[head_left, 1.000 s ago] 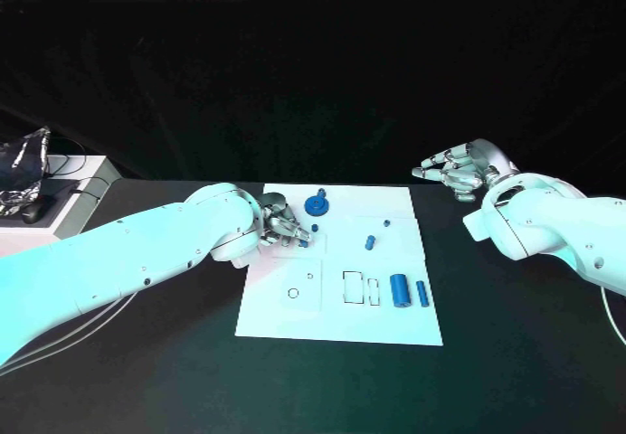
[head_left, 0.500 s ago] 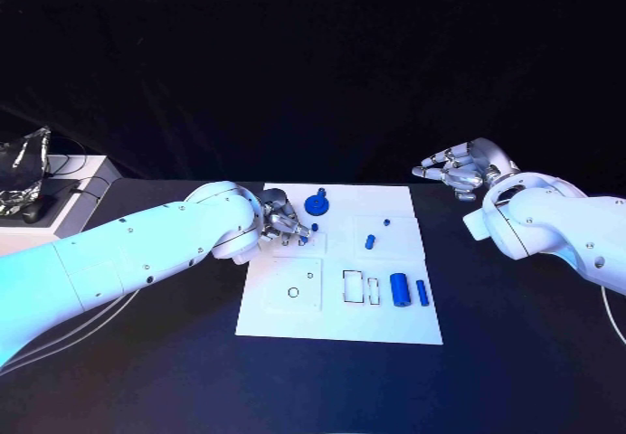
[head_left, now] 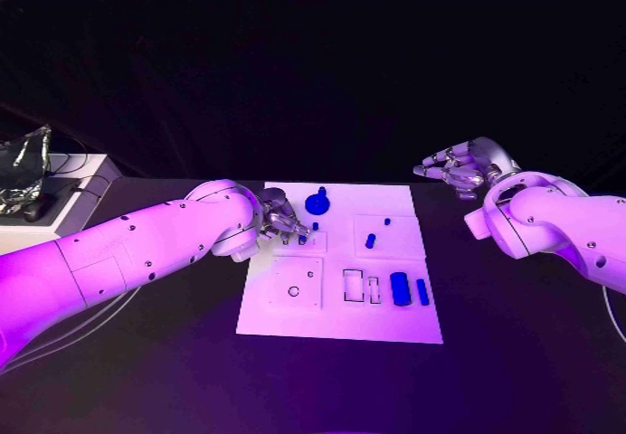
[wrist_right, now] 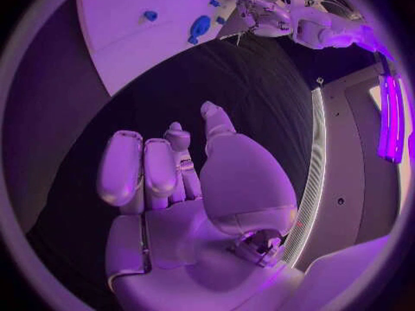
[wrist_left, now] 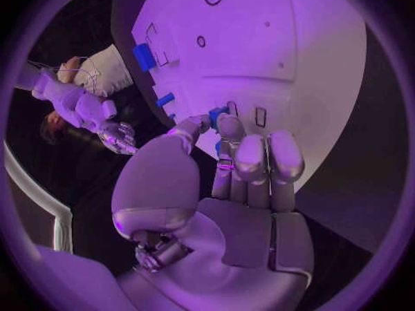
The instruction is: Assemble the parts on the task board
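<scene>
Our left hand point(head_left: 282, 223) sits over the far-left part of the task board point(head_left: 342, 312), fingers bunched down. In the left wrist view those fingertips point(wrist_left: 227, 126) close on a small blue peg point(wrist_left: 217, 115), and it looks pinched between thumb and finger just above the white surface. The peg's long axis is hard to read, since the fingers hide most of it. Just beyond the fingertips lie two small rectangular slots point(wrist_left: 260, 117) cut into the board, and we judge one of them to be the seat the peg must go down into, so the move turns on lining the peg up over that opening.

Our right hand point(head_left: 457, 168) hovers well off the board's far-right corner above the black tabletop point(head_left: 522, 344), fingers loosely curled and holding nothing. The left hand is plainly the nearer one to the work.

Elsewhere on the board, a round blue knob point(head_left: 317, 202) stands near the far edge just beside the left hand, a short blue pin point(head_left: 371, 240) lies mid-board, and two blue cylinders point(head_left: 408, 289) lie side by side toward the near-right. The board is flat, with room around the slots.
</scene>
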